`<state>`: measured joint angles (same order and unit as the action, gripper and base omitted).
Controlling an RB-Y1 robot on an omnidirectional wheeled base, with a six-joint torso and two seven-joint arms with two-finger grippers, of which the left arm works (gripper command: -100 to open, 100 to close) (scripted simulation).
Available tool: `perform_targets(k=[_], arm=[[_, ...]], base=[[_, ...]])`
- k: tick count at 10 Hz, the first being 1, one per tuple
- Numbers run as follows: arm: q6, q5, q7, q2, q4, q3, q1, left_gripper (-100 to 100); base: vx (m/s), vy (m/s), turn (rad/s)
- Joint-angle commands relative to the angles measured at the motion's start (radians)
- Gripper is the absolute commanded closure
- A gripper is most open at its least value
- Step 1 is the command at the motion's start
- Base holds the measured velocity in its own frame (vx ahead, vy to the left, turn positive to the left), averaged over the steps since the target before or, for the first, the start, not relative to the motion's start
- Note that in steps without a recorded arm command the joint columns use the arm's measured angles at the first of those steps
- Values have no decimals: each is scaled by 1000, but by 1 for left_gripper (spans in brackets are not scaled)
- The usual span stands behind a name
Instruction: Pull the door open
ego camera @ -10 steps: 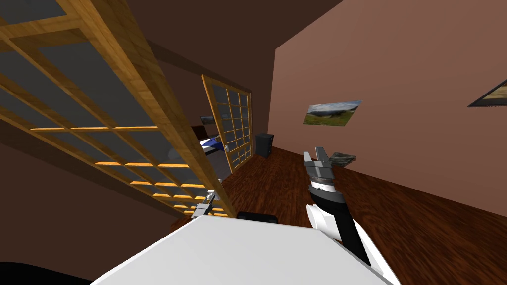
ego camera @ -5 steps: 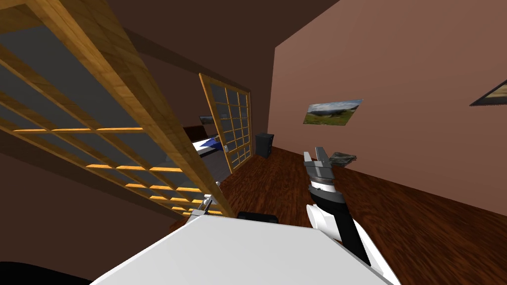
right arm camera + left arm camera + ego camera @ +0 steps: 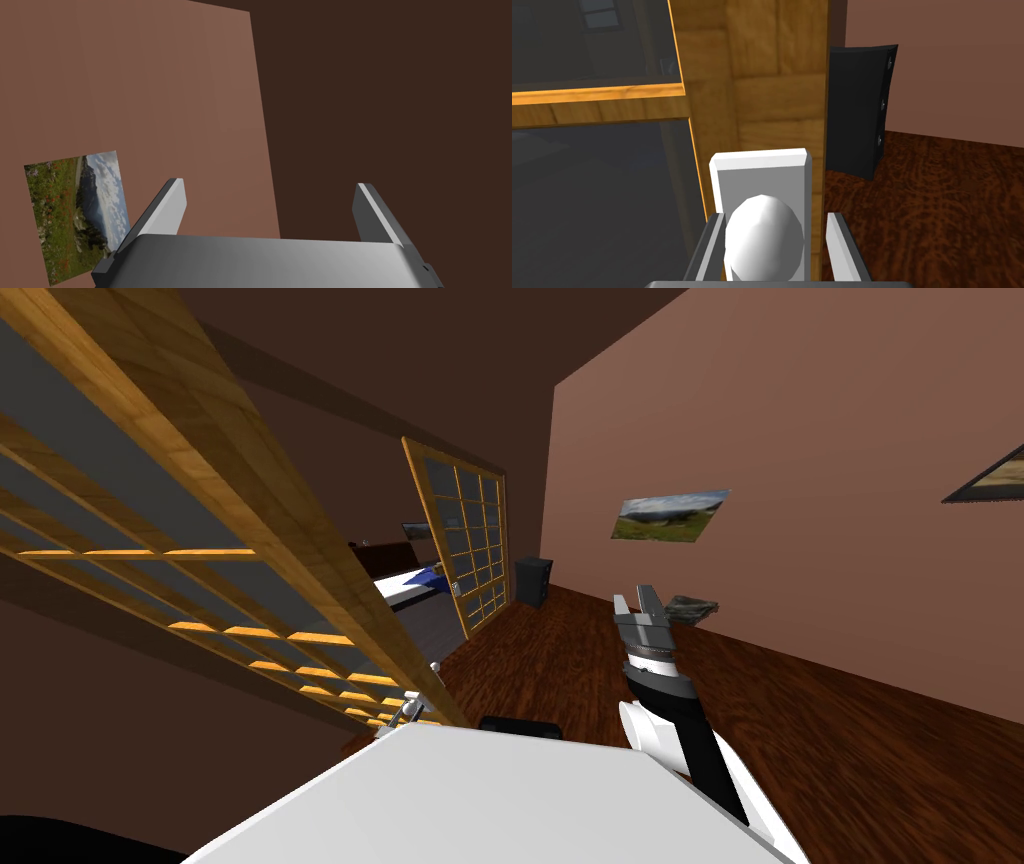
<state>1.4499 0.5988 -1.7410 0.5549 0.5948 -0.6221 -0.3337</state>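
A wooden lattice door with dark panes slants across my left side. Its white knob sits on a white plate at the door's free edge. My left gripper is shut on that knob, one finger on each side. From the head camera the knob and the left gripper show small, just above my chest. The right gripper is held up over the floor, away from the door, and its fingers stand open with nothing between them.
A second lattice door stands closed further along the same wall, with a bed behind it. A dark cabinet stands in the corner, past the door's edge. Dark wood floor spreads to my right, up to a pink wall.
The door has swung further open, its free edge moving left and toward me with my left gripper on the knob. More of the bed behind it shows. The right arm has not moved.
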Motion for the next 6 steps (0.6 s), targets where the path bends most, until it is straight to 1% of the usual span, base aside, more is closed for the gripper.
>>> perform_targets(k=[1, 2, 3, 4, 5, 6], arm=[[38, -17, -8, -9, -11, -27, -24, 100], [66, -23, -18, -10, -35, -36, -28, 100], [66, -23, -18, -10, -35, -36, -28, 100], [66, -23, -18, -10, -54, -36, -28, 100], [118, -35, -35, -13, -79, -53, -35, 100], [118, -35, -35, -13, -79, -53, -35, 100]], base=[[-4, 9, -18], [-11, 24, -6], [-14, 16, 7], [-11, 3, -4], [-22, 21, -17], [-23, 31, -11]])
